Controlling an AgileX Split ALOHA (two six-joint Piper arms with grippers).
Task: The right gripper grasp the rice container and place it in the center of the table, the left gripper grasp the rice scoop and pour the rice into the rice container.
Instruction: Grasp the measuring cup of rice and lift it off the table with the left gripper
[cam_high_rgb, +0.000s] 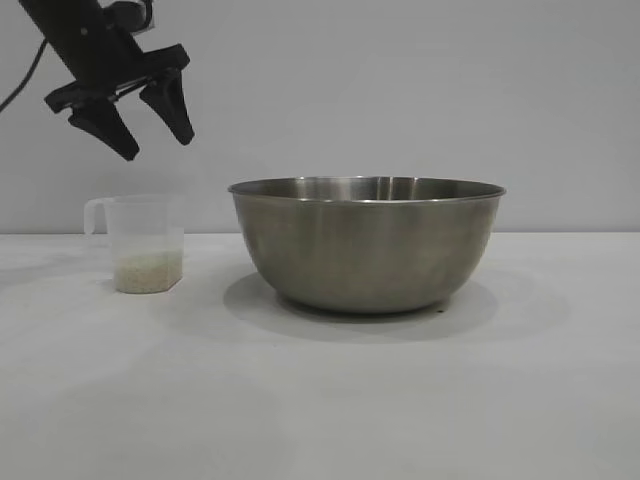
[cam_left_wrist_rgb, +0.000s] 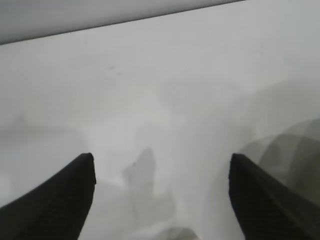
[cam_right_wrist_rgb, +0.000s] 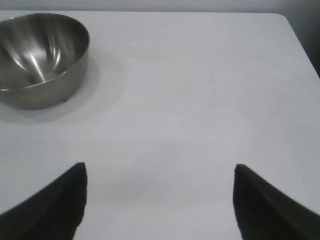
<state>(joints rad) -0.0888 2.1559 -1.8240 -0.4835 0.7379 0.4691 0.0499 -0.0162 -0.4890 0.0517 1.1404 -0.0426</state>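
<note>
Exterior view: translucent rice scoop (cam_high_rgb: 146, 243) holds white rice (cam_high_rgb: 147, 272) — left claw (cam_high_rgb: 158, 135) spread open above it.

rice scoop (cam_high_rgb: 146, 245) (rice (cam_high_rgb: 146, 272) inside) left of rice container (cam_high_rgb: 366, 243)

The rice container (cam_right_wrist_rgb: 42, 57) is cut off at one edge (right wrist view).

Plain pale grey wall (cam_high_rgb: 420, 90) behind, bare and evenly lit. White matte desk (cam_high_rgb: 330, 400) below, meeting the wall along a straight level line. Soft diffuse light from above, faint blurred shadows on the desk surface. Rounded desk corner and dark strip beyond its edge in the right wrist view
</note>
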